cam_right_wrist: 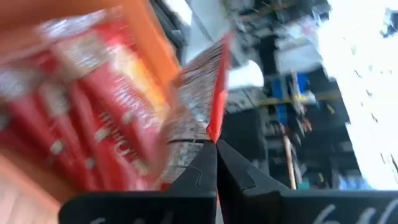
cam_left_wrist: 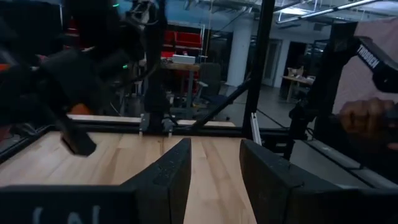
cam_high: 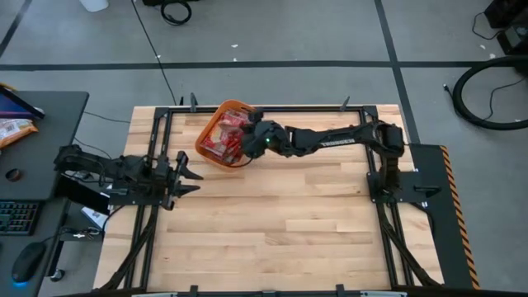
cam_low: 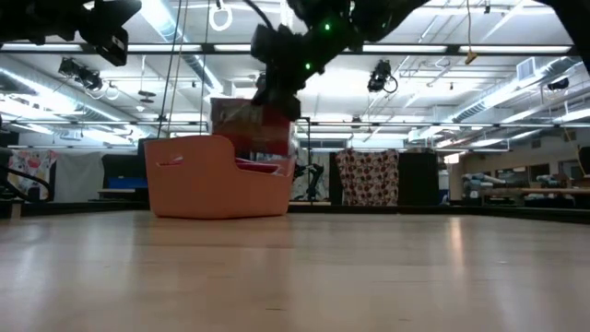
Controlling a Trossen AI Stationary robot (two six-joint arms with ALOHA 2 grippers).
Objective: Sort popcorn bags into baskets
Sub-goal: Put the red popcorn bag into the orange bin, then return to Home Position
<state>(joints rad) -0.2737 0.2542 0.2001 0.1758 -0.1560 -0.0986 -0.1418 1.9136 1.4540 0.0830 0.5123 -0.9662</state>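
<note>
While one red popcorn bag (cam_right_wrist: 208, 93) is pinched by its edge between the closed fingers of the right gripper (cam_right_wrist: 214, 144), it is held upright above the orange basket (cam_low: 217, 175), as seen from table height. The basket is placed on the far part of the wooden table (cam_high: 280, 223), left of centre, and several more red popcorn bags (cam_high: 223, 136) are seen lying inside it from above. The held bag (cam_low: 253, 124) is raised over the basket's right end, clear of the rim. The right arm (cam_high: 330, 139) is stretched leftward from its base at the table's right side, with its gripper (cam_high: 247, 140) over the basket. The left gripper (cam_high: 186, 173) is held raised at the table's left edge, well apart from the basket, its fingers (cam_left_wrist: 171, 174) spread with nothing between them.
</note>
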